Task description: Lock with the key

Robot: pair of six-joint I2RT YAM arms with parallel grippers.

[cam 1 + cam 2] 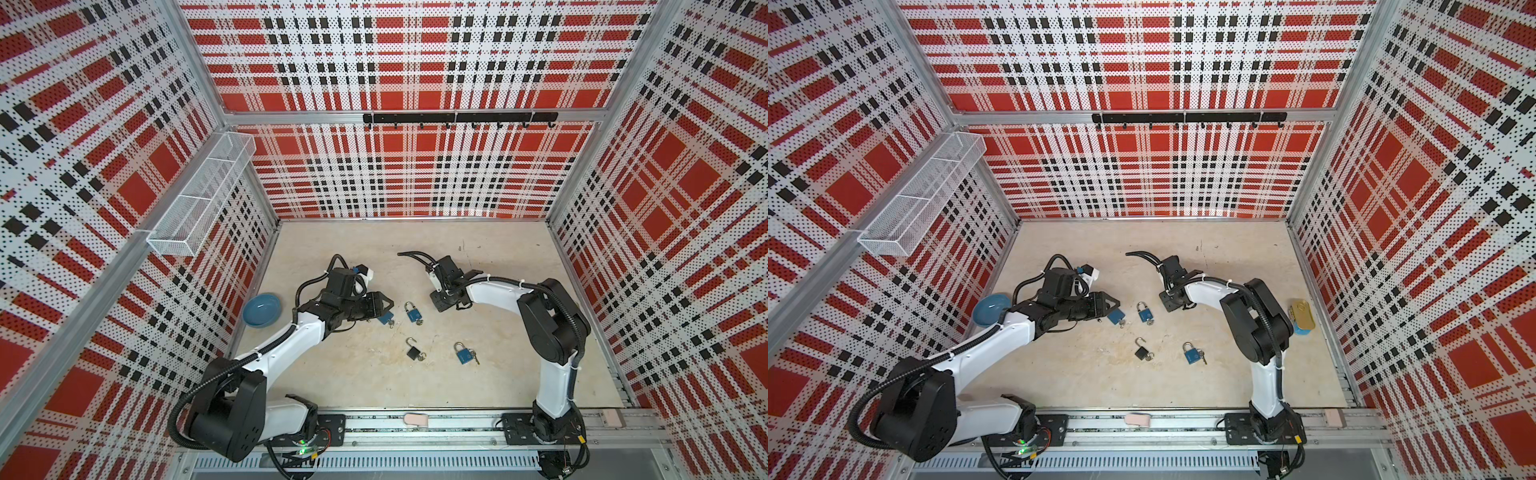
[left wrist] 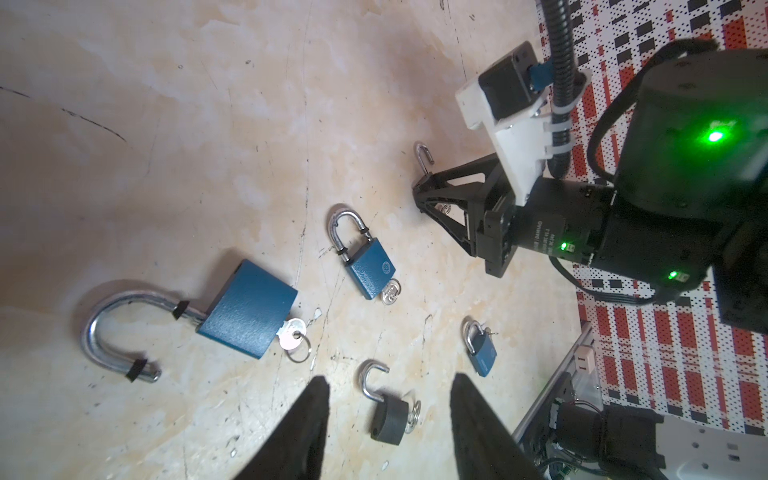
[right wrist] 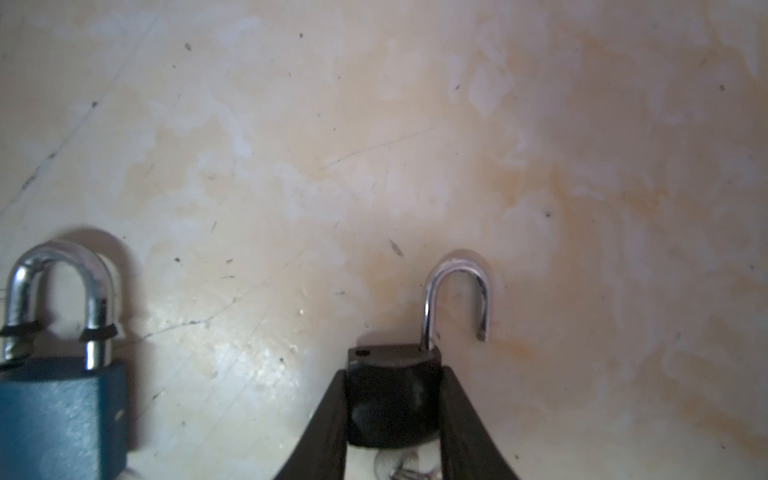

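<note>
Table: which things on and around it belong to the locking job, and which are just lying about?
Job:
- open blue padlock
- shut blue padlock
- second shut blue padlock
- loose black padlock, shackle open
- small black padlock, shackle open, between the right jaws

Lying about:
- blue bowl
- tin
- wire basket
- hook rail

blue padlock [image 2: 248, 309]: grainy painted body | shackle [image 2: 90, 332]: glossy chrome metal | tabletop [image 2: 166, 124]: slightly glossy, scuffed

Left arm [image 1: 291, 340] and right arm [image 1: 494, 293] share white shells, black joints, ribbed black conduit [image 2: 562, 50] and green lights [image 2: 714, 136].
</note>
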